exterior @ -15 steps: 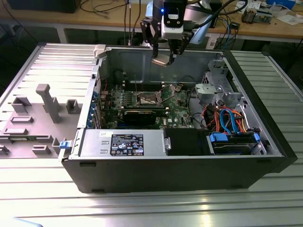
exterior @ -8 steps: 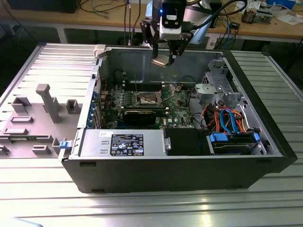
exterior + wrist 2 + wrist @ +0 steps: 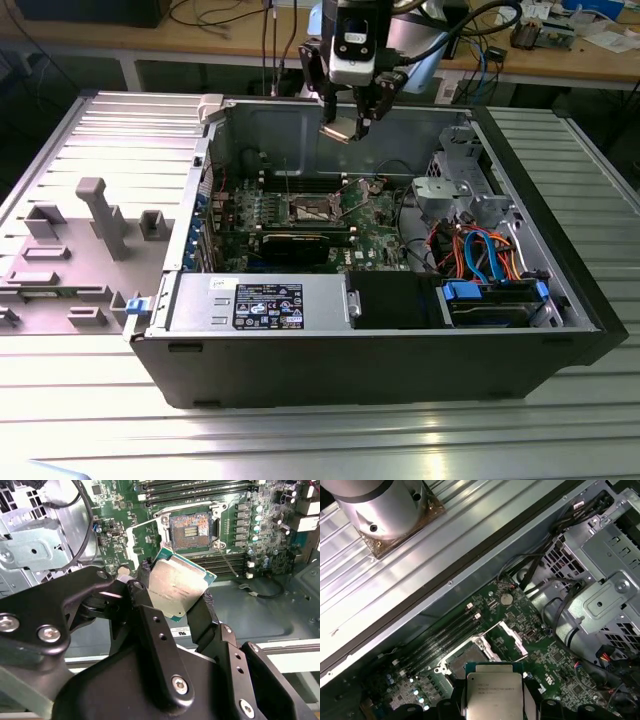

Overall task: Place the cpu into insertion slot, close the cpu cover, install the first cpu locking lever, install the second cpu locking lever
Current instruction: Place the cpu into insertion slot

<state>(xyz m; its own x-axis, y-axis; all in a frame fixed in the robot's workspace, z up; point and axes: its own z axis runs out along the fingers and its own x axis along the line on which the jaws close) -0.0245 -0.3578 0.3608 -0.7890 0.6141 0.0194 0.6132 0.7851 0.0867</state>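
Note:
My gripper (image 3: 347, 124) hangs above the open computer case, shut on the cpu (image 3: 338, 131), a flat silver-topped chip held tilted by two opposite edges. In both wrist views the cpu (image 3: 181, 582) (image 3: 494, 690) sits between the black fingers (image 3: 150, 615), well above the green board. The insertion slot (image 3: 192, 527) (image 3: 456, 664) (image 3: 312, 208) lies bare below, its dark contact field showing. The cpu cover (image 3: 508, 641) stands swung open beside the slot. A thin locking lever (image 3: 228, 563) sticks up from the slot's edge.
Long memory slots (image 3: 200, 490) run beside the socket. A silver drive cage (image 3: 455, 185) with orange and blue cables (image 3: 480, 250) fills the case toward the exterior view's right. A power supply (image 3: 265, 303) sits along the near wall. A grey parts tray (image 3: 90, 230) lies outside the case.

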